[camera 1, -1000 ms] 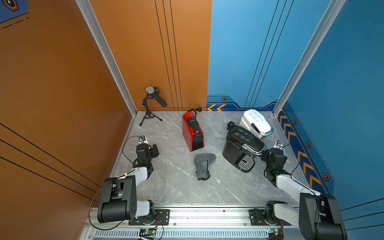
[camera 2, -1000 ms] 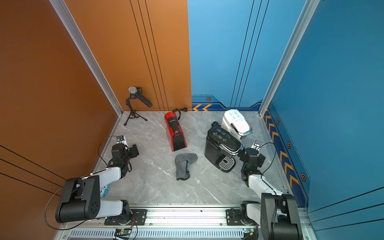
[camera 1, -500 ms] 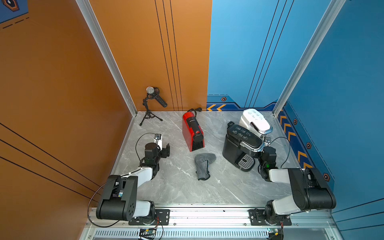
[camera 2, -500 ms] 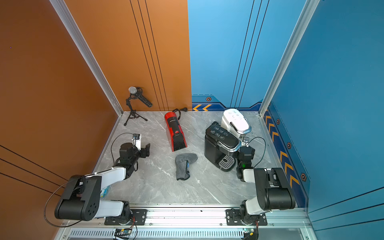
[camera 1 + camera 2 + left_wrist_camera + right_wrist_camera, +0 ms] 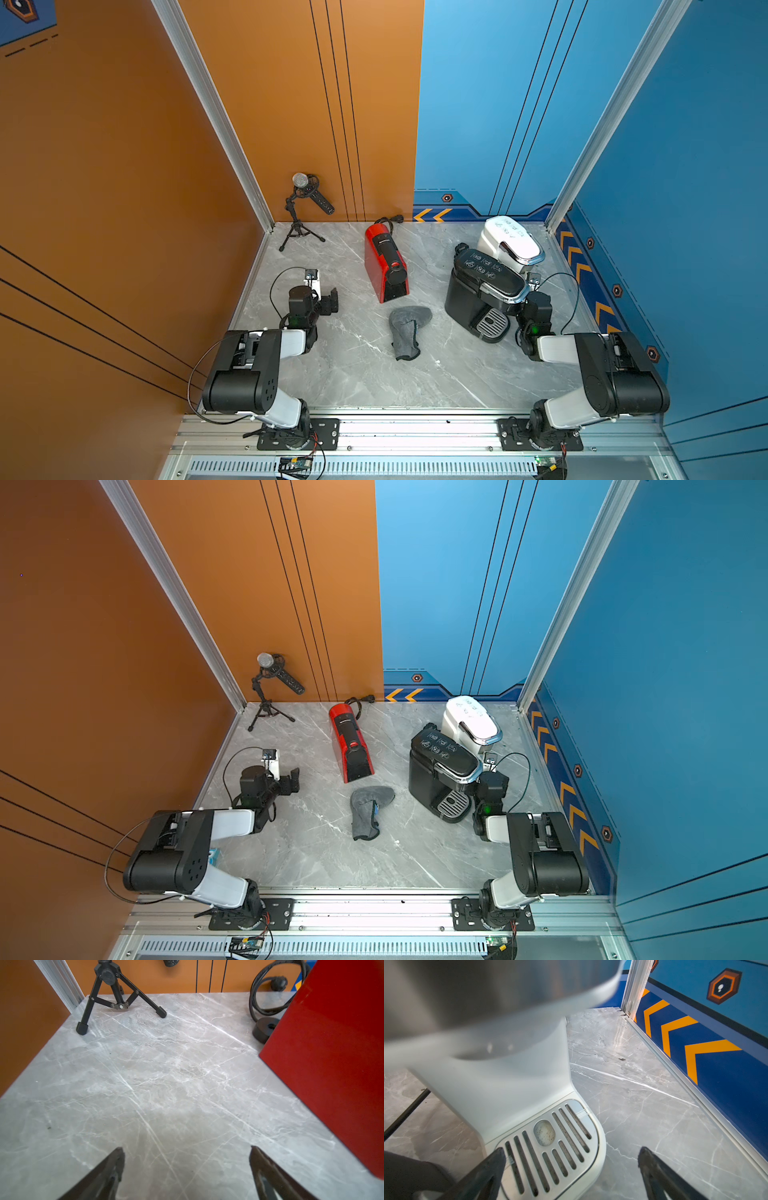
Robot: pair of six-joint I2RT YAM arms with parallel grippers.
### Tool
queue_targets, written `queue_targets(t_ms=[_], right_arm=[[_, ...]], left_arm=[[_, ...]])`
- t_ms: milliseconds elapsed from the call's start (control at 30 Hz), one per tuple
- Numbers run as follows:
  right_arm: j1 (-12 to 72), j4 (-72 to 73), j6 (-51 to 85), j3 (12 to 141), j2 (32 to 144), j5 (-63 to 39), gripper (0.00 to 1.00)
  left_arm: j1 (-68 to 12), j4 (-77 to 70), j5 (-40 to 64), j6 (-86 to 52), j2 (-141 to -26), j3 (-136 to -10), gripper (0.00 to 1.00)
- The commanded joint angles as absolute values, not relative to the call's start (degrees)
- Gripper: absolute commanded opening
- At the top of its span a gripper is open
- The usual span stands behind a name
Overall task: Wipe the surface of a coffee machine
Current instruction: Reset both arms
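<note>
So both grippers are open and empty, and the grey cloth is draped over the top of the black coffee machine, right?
Wrong on the cloth. The left gripper and right gripper are open and empty, but the grey cloth lies on the table, beside the black coffee machine, not on it. Both top views show this.

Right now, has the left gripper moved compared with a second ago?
Yes. The left gripper has swung toward the red machine, closing much of the gap, though the two are not touching.
</note>
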State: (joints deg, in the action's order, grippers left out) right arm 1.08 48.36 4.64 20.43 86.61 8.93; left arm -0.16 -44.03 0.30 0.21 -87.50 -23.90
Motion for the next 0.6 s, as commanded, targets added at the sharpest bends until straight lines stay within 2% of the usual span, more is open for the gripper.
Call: queue_targets(t_ms=[0,567], right_arm=[[1.76,46.58,2.80,22.59,87.01,6.85,1.00],[1.76,46.54,2.81,22.65,87.01,6.78,1.00]], left_arm=[[-1.11,-50.18,-1.79,1.66,-88.34,-21.98,0.98],[-0.97,-50.10,-2.55,1.41,-88.60,-22.23,0.98]])
